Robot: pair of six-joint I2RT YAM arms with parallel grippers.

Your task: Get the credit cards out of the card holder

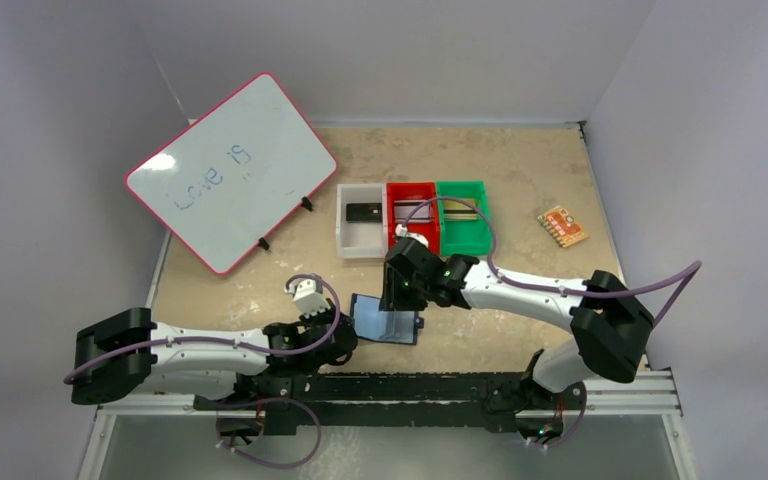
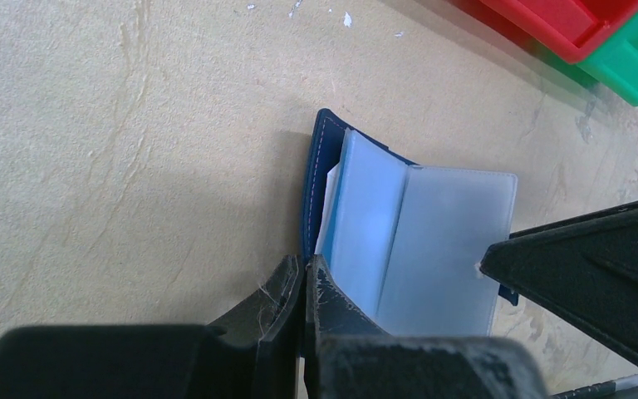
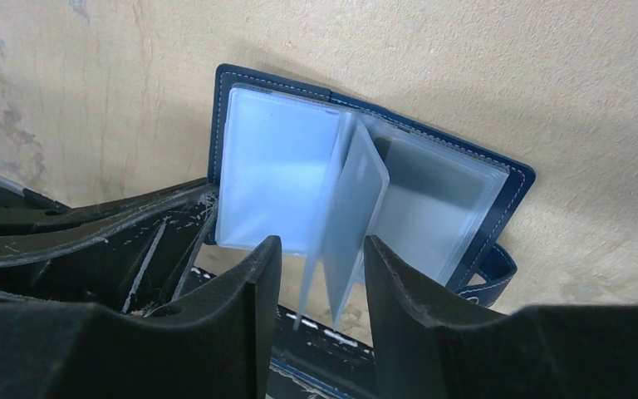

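Near the front edge of the table (image 1: 520,170), just ahead of the two arm bases, lies one card holder (image 1: 385,322). It is spread open, its pale blue-grey inside up and its navy cover flat on the tan surface. Two grippers are at it. The left gripper (image 2: 305,278) is clenched on the left edge of the navy cover, its fingers pressed together with that edge pinched between them. The right gripper (image 3: 322,249) points down from above with its jaws standing apart. Two or three clear sleeves (image 3: 345,208) stand upright in the gap, with a little space on either side, so it grasps nothing. One small navy tab (image 3: 494,274) sticks out at the holder's right edge. From the left wrist, a thin white edge shows between the cover and the left sleeves; whether it is a card I cannot tell

Behind the holder sit three small bins in one touching row: one white bin (image 1: 362,245), one red bin (image 1: 410,188) and one green bin (image 1: 463,240). The white one holds one dark flat thing (image 1: 363,212). From above, the right arm's wrist and its purple cable (image 1: 460,203) cross in front of the red and green bins and hide part of them. One whiteboard (image 1: 230,170) with a pink rim leans at the far left, with "Love is" written on it. One orange patterned piece (image 1: 562,226) lies alone at the far right, well apart from the bins
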